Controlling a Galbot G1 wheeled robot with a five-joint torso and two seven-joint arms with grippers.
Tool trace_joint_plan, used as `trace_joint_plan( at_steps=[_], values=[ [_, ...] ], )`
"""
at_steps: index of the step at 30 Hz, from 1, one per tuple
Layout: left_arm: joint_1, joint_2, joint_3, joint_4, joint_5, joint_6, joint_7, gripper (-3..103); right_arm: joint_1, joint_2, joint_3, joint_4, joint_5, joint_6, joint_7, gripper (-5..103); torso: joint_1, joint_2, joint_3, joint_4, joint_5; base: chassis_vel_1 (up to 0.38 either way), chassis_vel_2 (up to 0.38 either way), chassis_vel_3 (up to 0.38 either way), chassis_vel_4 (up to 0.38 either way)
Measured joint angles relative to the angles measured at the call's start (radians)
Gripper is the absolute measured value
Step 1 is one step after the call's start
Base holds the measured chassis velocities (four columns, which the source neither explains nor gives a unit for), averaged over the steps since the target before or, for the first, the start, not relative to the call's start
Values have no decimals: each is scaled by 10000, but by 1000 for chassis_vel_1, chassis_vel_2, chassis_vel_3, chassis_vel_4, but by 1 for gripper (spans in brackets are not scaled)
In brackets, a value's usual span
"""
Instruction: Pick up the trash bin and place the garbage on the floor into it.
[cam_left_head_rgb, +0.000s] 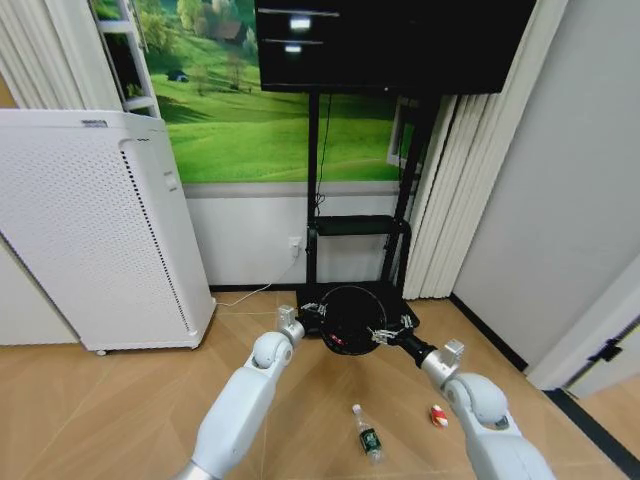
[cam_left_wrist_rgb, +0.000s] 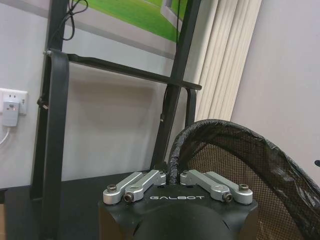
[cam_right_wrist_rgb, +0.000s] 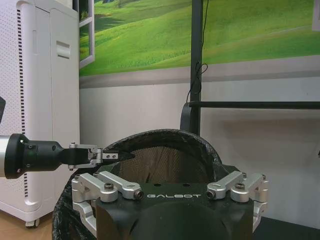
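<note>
The trash bin (cam_left_head_rgb: 350, 318) hangs off the floor (cam_left_head_rgb: 120, 420) before the TV stand (cam_left_head_rgb: 355, 235), your left gripper (cam_left_head_rgb: 314, 309) clamped on the rim and right gripper (cam_left_head_rgb: 385, 334) open at the opposite edge; keep the bin level carrying it toward the bottle (cam_left_head_rgb: 367, 438) and can (cam_left_head_rgb: 438, 414).

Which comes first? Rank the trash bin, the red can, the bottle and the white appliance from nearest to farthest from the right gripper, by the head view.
From the right gripper:
1. Trash bin, at its fingertips, rim not held.
2. Red can, on the floor by the right arm.
3. Bottle, on the floor between the arms.
4. White appliance, far left by the wall.
</note>
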Motion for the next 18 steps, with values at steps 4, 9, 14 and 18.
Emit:
trace_joint_plan(
  at_steps=[4, 9, 14, 18],
  values=[
    [23, 13, -10, -15, 4, 10, -2, 7, -47, 17, -3, 0, 40, 40, -105, 100, 0, 0, 0, 2, 0, -48, -96, 47, 113],
    [72, -37, -93, -16, 79, 37, -23, 7, -237, 41, 55, 63, 466, 18, -479, 100, 0, 1, 0, 0, -1, -30, -72, 33, 81],
    [219, -58, -346, -17, 235, 23, -25, 7, -515, 45, 238, 242, 558, 29, -321, 100, 1, 0, 0, 1, -1, -9, -7, 4, 10],
    [507, 126, -854, -94, 308, -52, 25, 7, -1061, -92, 567, 671, 650, -85, -2, 100, 0, 0, 0, 2, -3, 0, 0, 0, 0]
  ],
)
